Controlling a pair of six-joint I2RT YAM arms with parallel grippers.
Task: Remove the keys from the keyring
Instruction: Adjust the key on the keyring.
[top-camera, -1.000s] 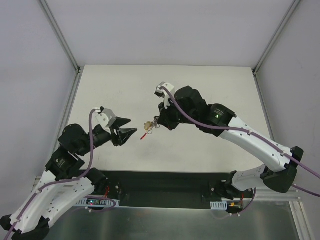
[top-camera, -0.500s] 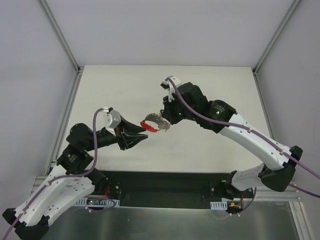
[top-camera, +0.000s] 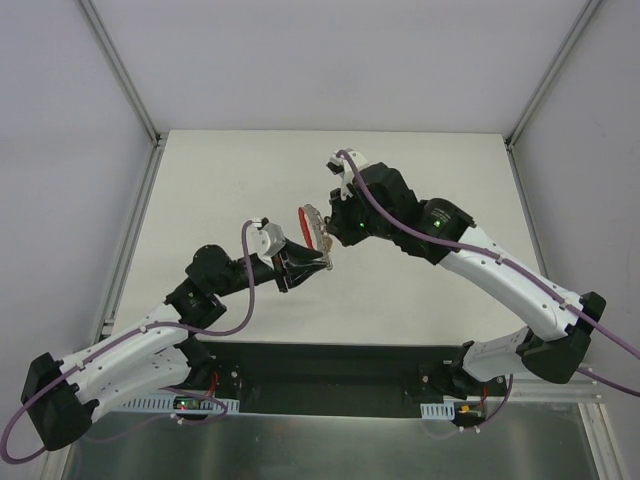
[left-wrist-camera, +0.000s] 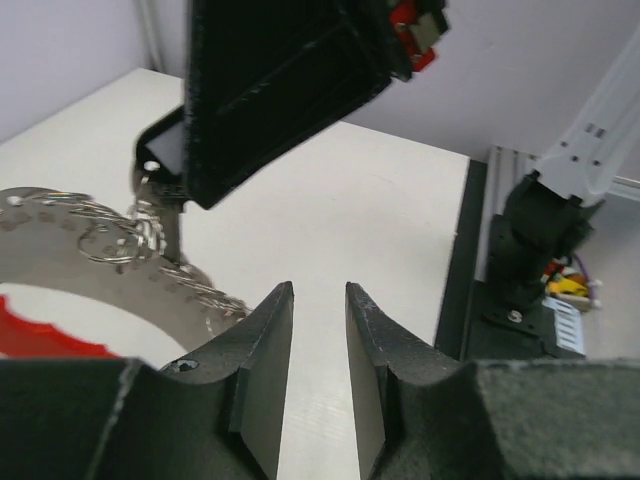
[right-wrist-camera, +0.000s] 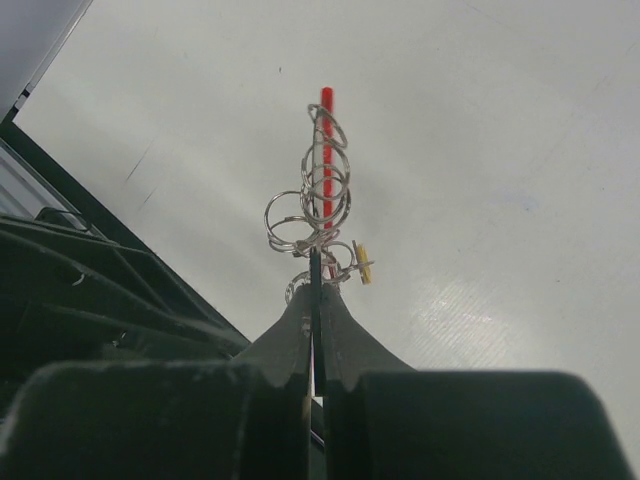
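My right gripper (top-camera: 333, 226) (right-wrist-camera: 317, 283) is shut on the keyring (top-camera: 312, 224) and holds it above the table. In the right wrist view the bundle stands edge-on above the fingertips: looped wire rings (right-wrist-camera: 310, 205), a red plastic piece (right-wrist-camera: 327, 105) and a small yellow-brass bit (right-wrist-camera: 362, 263). The left wrist view shows the pale grey tag (left-wrist-camera: 60, 255) with a jagged silvery bunch, seemingly the keys (left-wrist-camera: 195, 287), along its edge. My left gripper (top-camera: 318, 264) (left-wrist-camera: 320, 300) sits just below and beside the bundle, open by a narrow gap with nothing in it.
The pale tabletop (top-camera: 420, 290) lies under both arms. A black rail (top-camera: 330, 365) runs along the near edge with the arm bases on it. Grey walls (top-camera: 60, 200) close off the left, the right and the back.
My left arm has stretched out to the right, up to the keyring, and its jaws have narrowed. My right gripper has turned the bundle, and the grey tag and red piece face my left gripper.
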